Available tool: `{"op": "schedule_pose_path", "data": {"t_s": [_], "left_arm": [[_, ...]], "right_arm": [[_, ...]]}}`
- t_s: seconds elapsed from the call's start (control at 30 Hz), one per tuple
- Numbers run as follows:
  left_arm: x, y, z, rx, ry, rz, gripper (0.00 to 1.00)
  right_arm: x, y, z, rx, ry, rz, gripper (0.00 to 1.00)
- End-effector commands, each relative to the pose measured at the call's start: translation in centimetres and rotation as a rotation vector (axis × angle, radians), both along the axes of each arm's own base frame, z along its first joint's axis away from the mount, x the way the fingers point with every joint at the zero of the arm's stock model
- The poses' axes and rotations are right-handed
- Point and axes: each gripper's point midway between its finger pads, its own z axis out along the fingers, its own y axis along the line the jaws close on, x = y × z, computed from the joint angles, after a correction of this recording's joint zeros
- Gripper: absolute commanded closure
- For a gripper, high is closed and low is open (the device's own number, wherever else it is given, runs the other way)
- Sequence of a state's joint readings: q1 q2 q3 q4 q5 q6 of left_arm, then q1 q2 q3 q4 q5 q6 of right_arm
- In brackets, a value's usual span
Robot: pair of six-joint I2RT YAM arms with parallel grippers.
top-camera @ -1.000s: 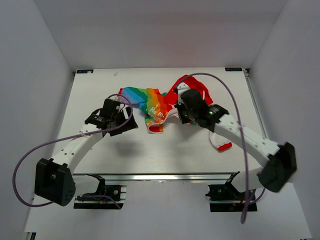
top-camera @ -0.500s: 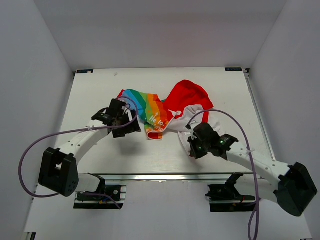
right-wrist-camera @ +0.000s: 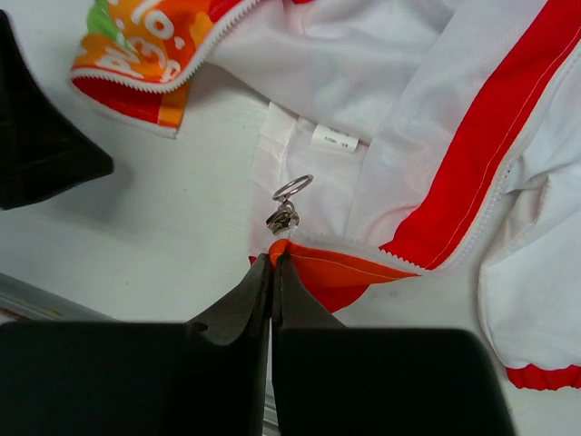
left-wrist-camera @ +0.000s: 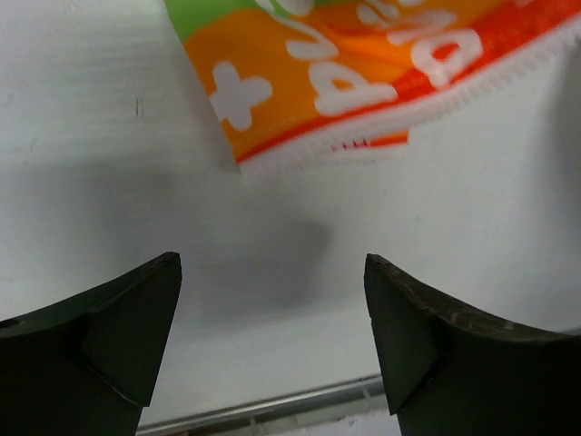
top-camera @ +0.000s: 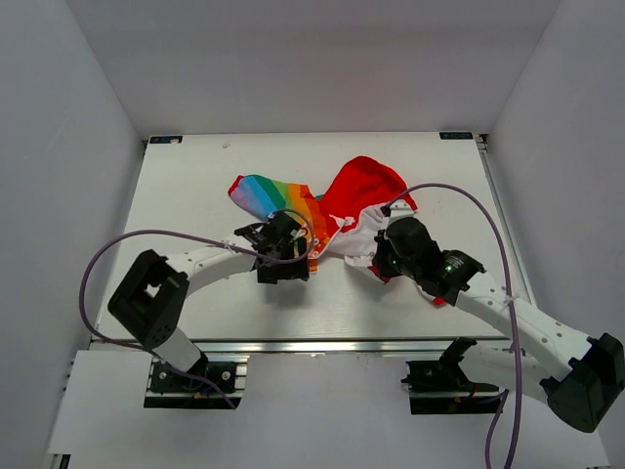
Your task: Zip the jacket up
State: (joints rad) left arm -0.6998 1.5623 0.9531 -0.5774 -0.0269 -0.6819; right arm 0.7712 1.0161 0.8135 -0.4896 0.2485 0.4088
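The jacket lies open in the middle of the table, rainbow panel on the left, red hood at the back, white lining facing up. My right gripper is shut on the jacket's orange-red bottom hem corner, its tips just below the metal zipper slider with its ring pull. My left gripper is open and empty above the bare table. In the left wrist view it sits just short of the other front panel's orange hem and its white zipper teeth.
A red cuff lies under my right arm. The metal rail of the table's near edge runs just in front of both grippers. White walls enclose the table on three sides.
My left gripper has moved right to the rainbow panel's hem. My right gripper has moved to the hem by the slider. The jacket has shifted.
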Motion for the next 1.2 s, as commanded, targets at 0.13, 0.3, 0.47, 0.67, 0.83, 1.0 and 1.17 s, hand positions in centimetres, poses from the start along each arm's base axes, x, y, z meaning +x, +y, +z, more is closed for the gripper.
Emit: {"op": "schedule_pose_path", "data": {"t_s": [0.13,0.3,0.47,0.67,0.83,1.0,1.17], "left_arm": [[5.6,-1.7,-2.1,0.041,-0.085,0.167,0.24],[8.6,-1.5,-1.4,0.131,-0.138,0.228,0.6],[10.0,-2.1,3.1,0.161,-0.156,0.199,1.0],[9.9,-0.8,17.5,0.254,-0.17,0.074,1.0],[5.6,-0.9,19.3,0.128,-0.081,-0.101,1.0],[-4.4,1.7,10.4,0.127,0.315,-0.245,1.0],[-12.4,3.9,8.5,-0.021,0.419,-0.369,0.99]], "right_arm": [[1.5,0.2,3.5,0.078,-0.087,-0.065,1.0],[2.3,-0.9,3.8,0.049,-0.117,-0.11,1.0],[4.8,-2.5,5.8,0.013,-0.151,-0.156,1.0],[8.6,-5.7,17.2,-0.03,-0.24,-0.266,1.0],[7.1,-4.0,18.2,0.009,-0.201,-0.121,1.0],[1.7,-3.0,8.1,0.005,0.07,0.029,1.0],[-6.8,-1.9,-0.4,0.118,0.363,0.207,1.0]]}}
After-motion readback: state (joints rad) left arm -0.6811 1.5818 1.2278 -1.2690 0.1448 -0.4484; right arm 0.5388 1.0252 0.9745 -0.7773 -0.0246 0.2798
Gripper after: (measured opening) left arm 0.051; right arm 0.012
